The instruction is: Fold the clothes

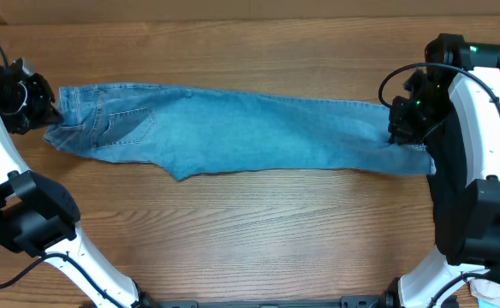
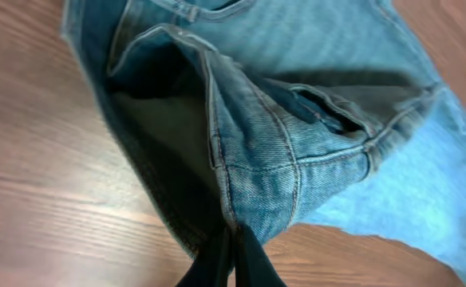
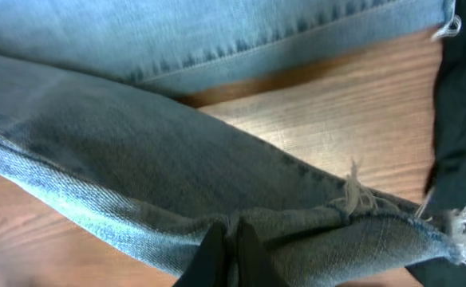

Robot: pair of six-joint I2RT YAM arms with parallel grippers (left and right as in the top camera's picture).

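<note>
The clothes, light blue jeans (image 1: 233, 130), lie folded lengthwise across the wooden table, waist at the left, frayed hems at the right. My left gripper (image 1: 46, 111) is shut on the waistband; in the left wrist view its black fingers (image 2: 231, 259) pinch the denim waist (image 2: 257, 159) and lift it off the wood. My right gripper (image 1: 401, 128) is shut on the leg end; the right wrist view shows its fingertips (image 3: 231, 243) pinched on a raised fold of the leg (image 3: 137, 175) near the frayed hem (image 3: 361, 195).
A black garment (image 1: 455, 205) lies at the table's right edge, beside the hems, and shows in the right wrist view (image 3: 464, 119). A small white cloth (image 1: 498, 295) peeks at the bottom right corner. Bare wood (image 1: 258, 231) spreads in front of the jeans.
</note>
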